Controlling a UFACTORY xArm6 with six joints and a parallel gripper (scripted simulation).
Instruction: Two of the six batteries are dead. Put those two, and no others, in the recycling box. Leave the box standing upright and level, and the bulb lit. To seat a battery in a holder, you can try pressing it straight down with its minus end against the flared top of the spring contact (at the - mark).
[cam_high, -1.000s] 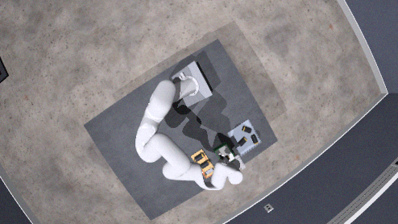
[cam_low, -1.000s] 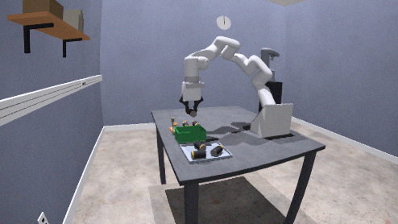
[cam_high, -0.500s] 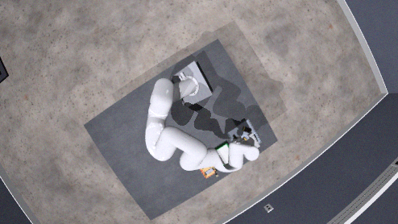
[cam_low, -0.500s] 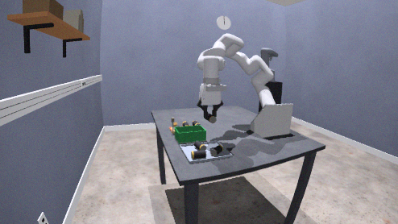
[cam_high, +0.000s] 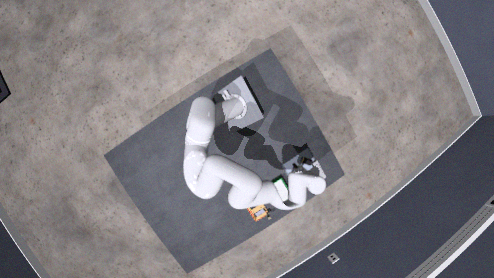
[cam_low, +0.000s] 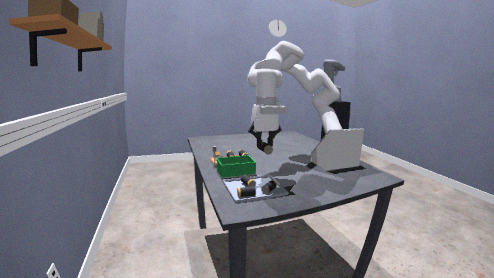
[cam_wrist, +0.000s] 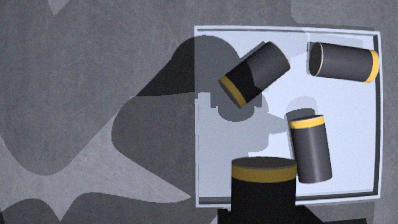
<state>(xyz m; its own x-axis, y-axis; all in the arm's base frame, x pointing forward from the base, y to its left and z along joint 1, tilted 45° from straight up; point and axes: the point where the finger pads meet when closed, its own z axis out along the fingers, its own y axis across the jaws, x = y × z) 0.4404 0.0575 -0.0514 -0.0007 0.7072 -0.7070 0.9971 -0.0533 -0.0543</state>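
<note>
Exterior view: the white six-joint arm (cam_high: 232, 175) (cam_low: 310, 80) arches over the dark grey rectangular table (cam_high: 165, 200) (cam_low: 320, 205), its wrist pointing down. Its black two-finger gripper (cam_low: 265, 146) (cam_wrist: 263, 200), partly open, pinches a black cylindrical battery with a yellow band (cam_low: 268, 148) (cam_wrist: 263, 173) above the table. The shallow pale rectangular tray (cam_low: 231, 189) (cam_wrist: 220, 150) bears three more batteries; the green open-topped box (cam_low: 236, 167) stands upright beside it.
</note>
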